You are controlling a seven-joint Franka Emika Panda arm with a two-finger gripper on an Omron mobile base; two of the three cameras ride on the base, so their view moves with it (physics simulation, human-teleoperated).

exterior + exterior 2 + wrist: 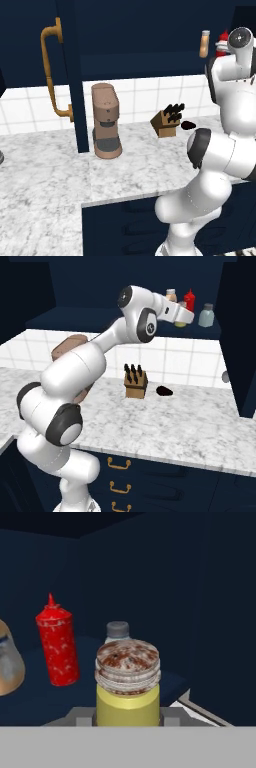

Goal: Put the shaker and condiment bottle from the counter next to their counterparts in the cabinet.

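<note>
My gripper (127, 713) is inside the cabinet, shut on the yellow-green shaker (127, 682), whose rusty grey metal top faces the hand camera. Straight behind it stands the pale grey-blue shaker (118, 631); the right base view shows this shaker (206, 315) just right of the hand (184, 317). The red squeeze bottle (57, 647) stands left of it on the shelf (75, 318). The tan-orange condiment bottle (7, 662) is also on the shelf, at the far left in the hand view, and both base views show this bottle (204, 44) (171, 295). Whether the held shaker touches the shelf is unclear.
The open cabinet door with its orange-brass handle (50, 70) hangs at the left over the marbled counter (50, 170). On the counter stand a brown coffee machine (106, 120), a knife block (135, 382) and a small dark object (164, 390).
</note>
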